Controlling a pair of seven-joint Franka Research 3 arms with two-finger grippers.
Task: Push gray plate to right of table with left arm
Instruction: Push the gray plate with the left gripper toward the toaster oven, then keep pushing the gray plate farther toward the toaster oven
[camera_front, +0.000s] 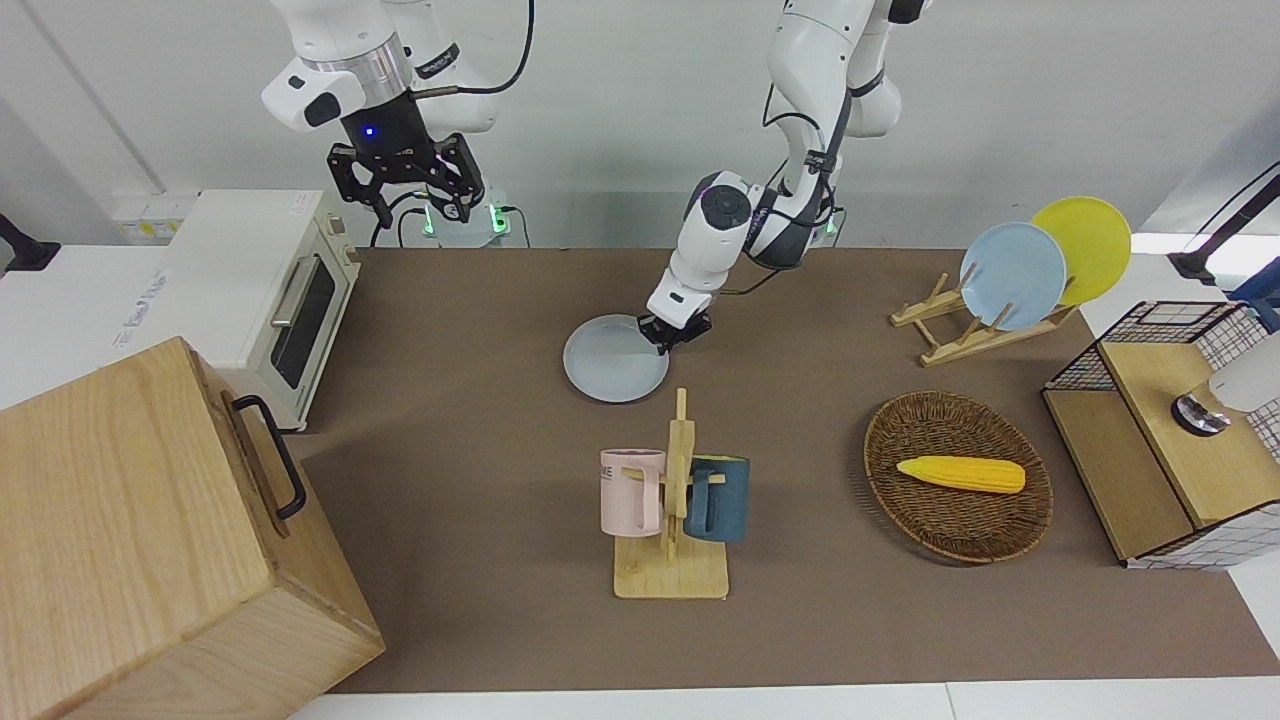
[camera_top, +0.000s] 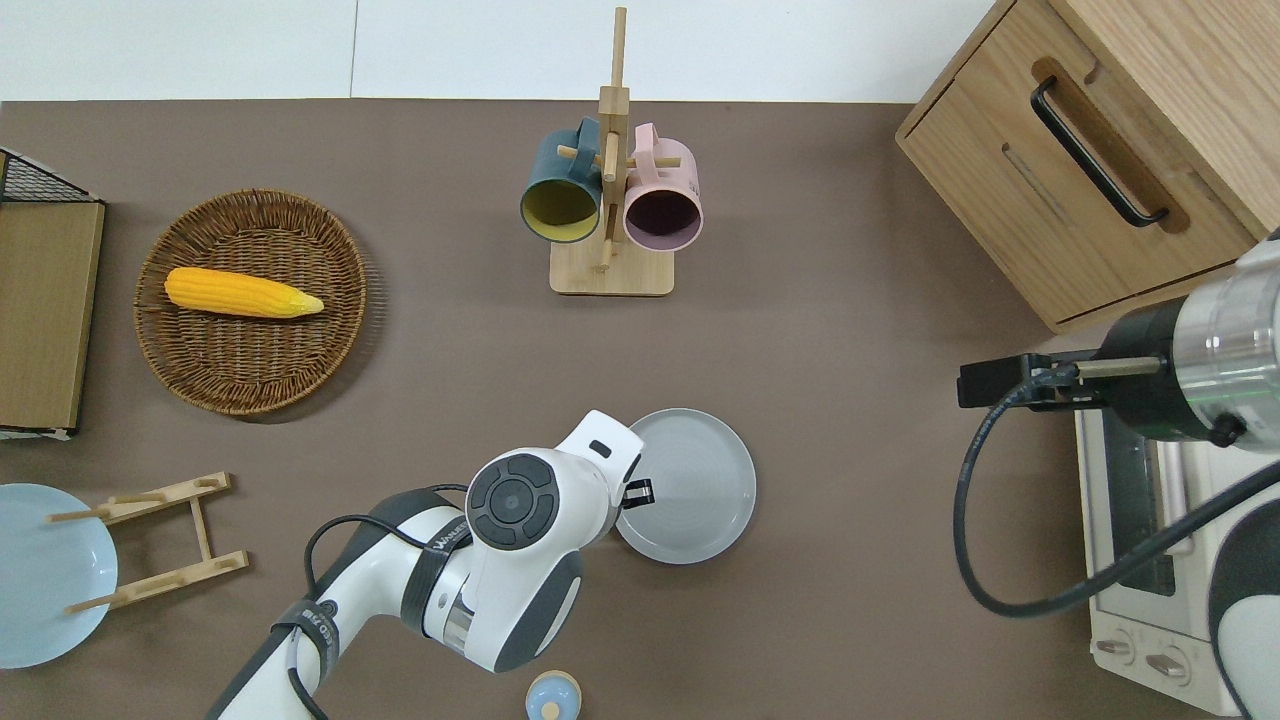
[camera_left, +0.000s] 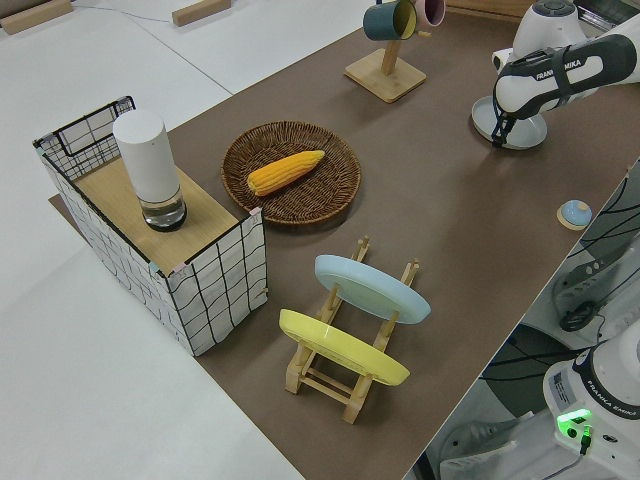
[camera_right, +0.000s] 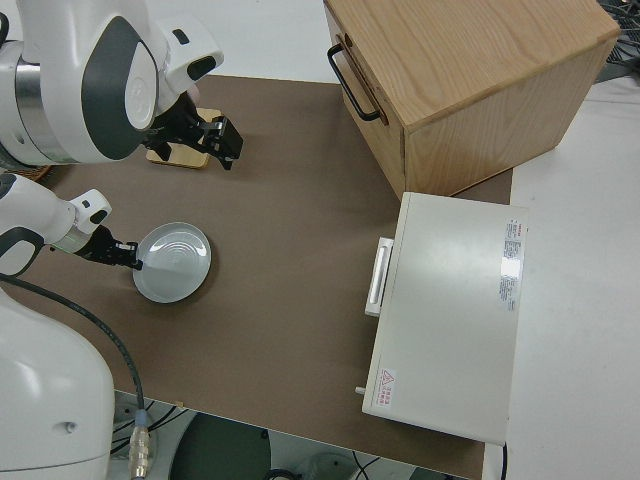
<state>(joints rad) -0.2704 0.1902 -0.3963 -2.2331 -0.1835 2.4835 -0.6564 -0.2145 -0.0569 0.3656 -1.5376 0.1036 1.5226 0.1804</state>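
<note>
- Your plate (camera_top: 688, 485) lies flat on the table (camera_top: 830, 420), just below centre in the overhead view and lower in it than the mug rack (camera_top: 610, 200).
- Your left gripper (camera_top: 638, 491) touches the plate's rim at the left-arm end; its fingers are closed on it.
- Your right arm is parked.

On the brown table (camera_front: 480, 330) I saw, resting directly on its surface, the gray plate (camera_front: 610, 362), a mug rack (camera_front: 672, 572), a wicker basket (camera_front: 950, 530), a plate rack (camera_front: 950, 335), a wooden cabinet (camera_front: 140, 540) and a small blue-topped knob (camera_top: 553, 695).
</note>
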